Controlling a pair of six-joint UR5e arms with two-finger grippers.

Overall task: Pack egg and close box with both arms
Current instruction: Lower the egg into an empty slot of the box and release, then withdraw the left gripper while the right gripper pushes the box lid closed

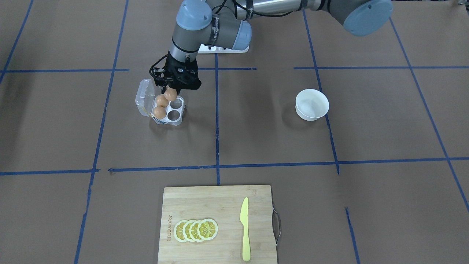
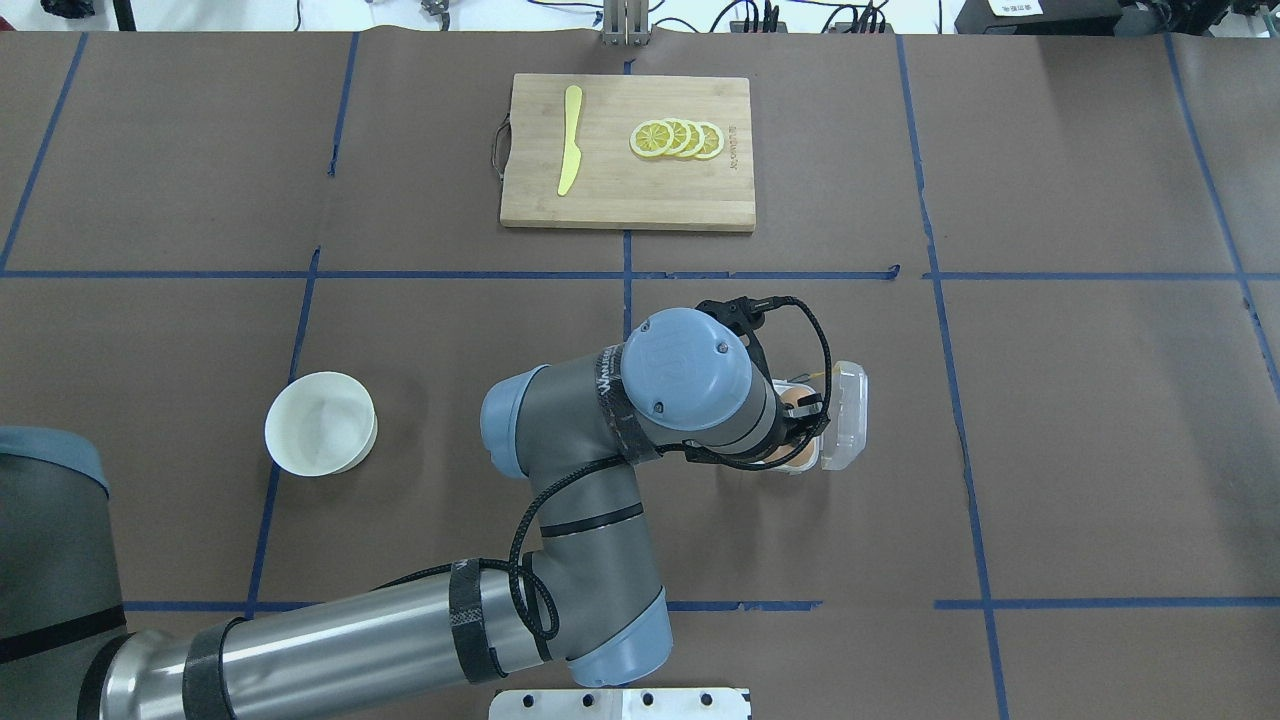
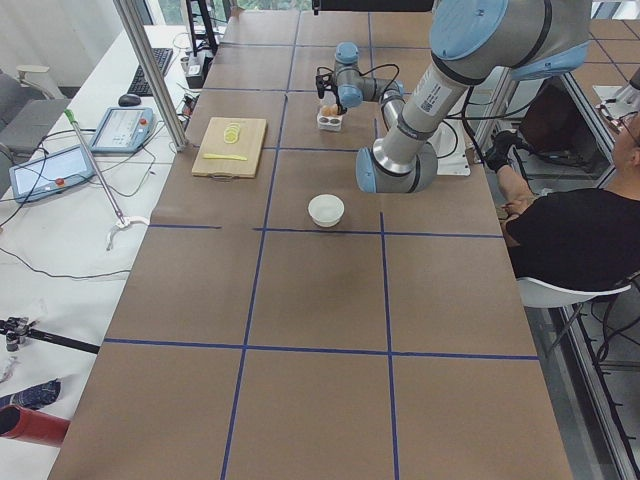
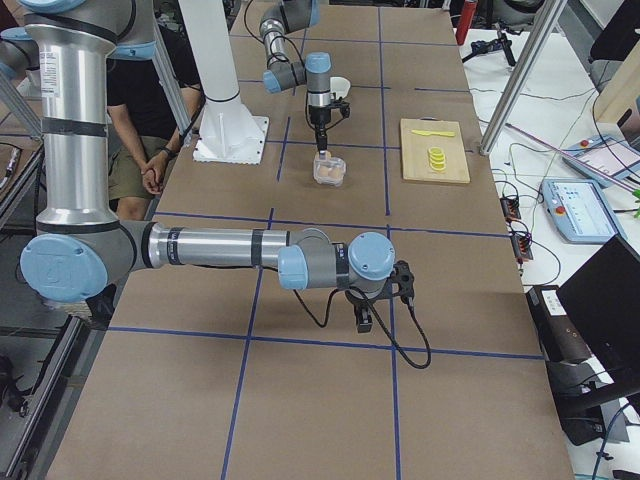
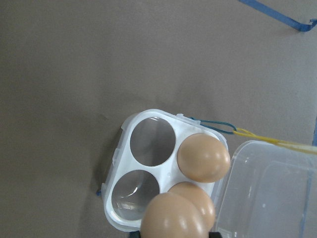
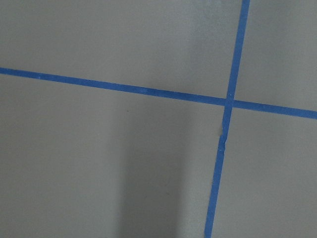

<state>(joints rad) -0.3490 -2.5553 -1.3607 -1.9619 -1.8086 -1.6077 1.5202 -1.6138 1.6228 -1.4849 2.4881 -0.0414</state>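
My left gripper [image 1: 171,89] is shut on an orange-brown egg [image 1: 170,95] and holds it just above the box [image 1: 178,122], a clear carton with its lid [image 1: 143,96] open. Two more eggs [image 1: 161,101] [image 1: 159,112] sit in the cups on the lid side. In the left wrist view the held egg [image 5: 171,217] hangs at the bottom edge, over one seated egg [image 5: 202,193]; the two other cups [image 5: 152,141] are empty. My right gripper [image 4: 365,322] shows only in the exterior right view, low over bare table far from the box; I cannot tell its state.
A white bowl [image 1: 311,104] stands apart from the box across the table. A wooden cutting board [image 1: 220,205] with lemon slices [image 1: 196,230] and a yellow knife [image 1: 244,229] lies at the far edge. Blue tape lines cross the brown table.
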